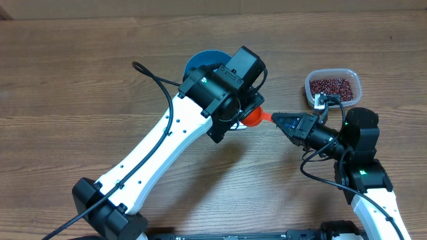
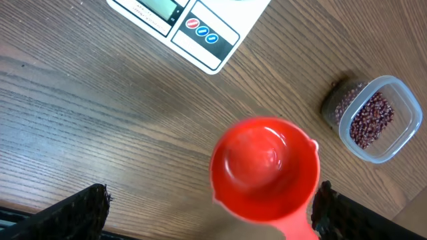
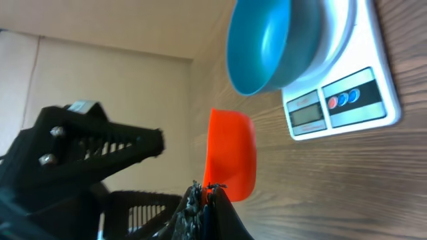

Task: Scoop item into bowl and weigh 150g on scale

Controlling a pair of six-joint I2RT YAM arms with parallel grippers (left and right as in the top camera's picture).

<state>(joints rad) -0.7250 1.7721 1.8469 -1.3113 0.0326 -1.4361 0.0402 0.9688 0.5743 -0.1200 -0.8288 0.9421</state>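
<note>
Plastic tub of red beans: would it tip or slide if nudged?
The plastic tub looks low and wide, so it would probably slide on the smooth wooden table rather than tip. It seems lidless, so a sharp shove might spill red beans.

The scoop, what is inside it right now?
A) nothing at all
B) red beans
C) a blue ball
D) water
A: in the left wrist view the scoop shows only its bare orange-red inside, while the beans sit apart in their clear tub.
</note>
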